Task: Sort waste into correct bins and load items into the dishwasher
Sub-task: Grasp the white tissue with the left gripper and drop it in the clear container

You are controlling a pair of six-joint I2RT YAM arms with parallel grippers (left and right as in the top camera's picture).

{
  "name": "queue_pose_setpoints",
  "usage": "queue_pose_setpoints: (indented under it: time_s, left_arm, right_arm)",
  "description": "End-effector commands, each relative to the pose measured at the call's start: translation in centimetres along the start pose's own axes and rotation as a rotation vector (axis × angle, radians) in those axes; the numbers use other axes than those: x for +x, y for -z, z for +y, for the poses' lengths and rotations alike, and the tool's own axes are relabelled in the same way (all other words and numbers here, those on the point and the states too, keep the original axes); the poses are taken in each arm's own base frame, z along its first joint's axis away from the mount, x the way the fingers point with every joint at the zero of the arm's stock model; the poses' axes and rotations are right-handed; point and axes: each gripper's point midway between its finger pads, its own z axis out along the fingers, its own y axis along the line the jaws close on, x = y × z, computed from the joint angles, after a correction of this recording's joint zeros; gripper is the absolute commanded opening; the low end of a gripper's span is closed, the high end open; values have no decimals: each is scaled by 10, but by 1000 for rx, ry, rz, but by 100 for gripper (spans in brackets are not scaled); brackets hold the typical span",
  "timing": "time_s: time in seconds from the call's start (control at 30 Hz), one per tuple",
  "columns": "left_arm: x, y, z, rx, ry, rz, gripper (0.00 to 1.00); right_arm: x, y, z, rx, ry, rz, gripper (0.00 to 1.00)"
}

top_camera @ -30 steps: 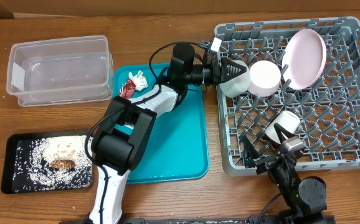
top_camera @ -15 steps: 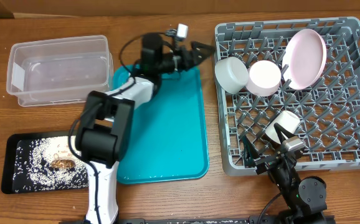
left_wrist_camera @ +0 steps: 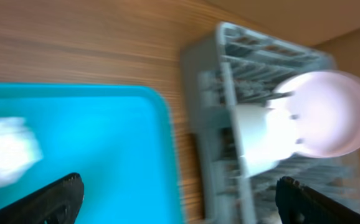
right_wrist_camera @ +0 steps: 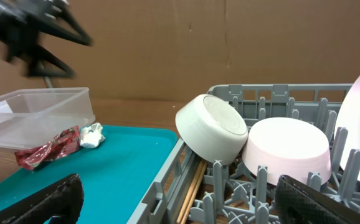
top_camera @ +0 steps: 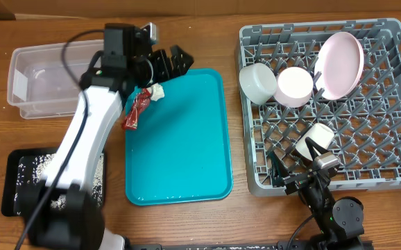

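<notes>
My left gripper (top_camera: 175, 61) is open and empty above the far left corner of the teal tray (top_camera: 186, 139). A red wrapper (top_camera: 135, 111) and a white paper wad (top_camera: 157, 92) lie on the tray's left edge, just below and to the left of it. The grey dish rack (top_camera: 395, 167) holds a white bowl (top_camera: 258, 83), a pink bowl (top_camera: 295, 86), a pink plate (top_camera: 339, 64) and a white cup (top_camera: 315, 139). My right gripper (top_camera: 296, 161) is open and empty at the rack's near left corner. The left wrist view is blurred and shows the tray (left_wrist_camera: 93, 143) and the rack (left_wrist_camera: 230, 62).
A clear plastic bin (top_camera: 55, 76) stands at the far left. A black tray with rice (top_camera: 27, 184) lies at the near left, partly hidden by my left arm. Wooden chopsticks (right_wrist_camera: 192, 186) lie along the rack's left side.
My left gripper has let go of the white bowl in the rack and swung left across the tray. The right arm has not moved.
</notes>
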Motion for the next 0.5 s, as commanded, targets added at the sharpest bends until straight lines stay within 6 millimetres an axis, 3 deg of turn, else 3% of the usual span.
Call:
queue_pose_setpoints:
  time_s: [0.0, 0.13, 0.23, 0.47]
  left_arm:
    - [-8, 37, 48, -374, -283, -56, 100]
    - [13, 34, 63, -417, -363, 58, 100]
    - [20, 21, 74, -430, -365, 108, 100]
    - [26, -31, 105, -439, -395, 170, 98]
  right_arm:
    - [1, 0, -1, 4, -6, -6, 100]
    - [1, 0, -1, 3, -6, -6, 100]
    - [1, 0, -1, 3, -6, -6, 100]
    - [1, 0, -1, 4, -6, -6, 100]
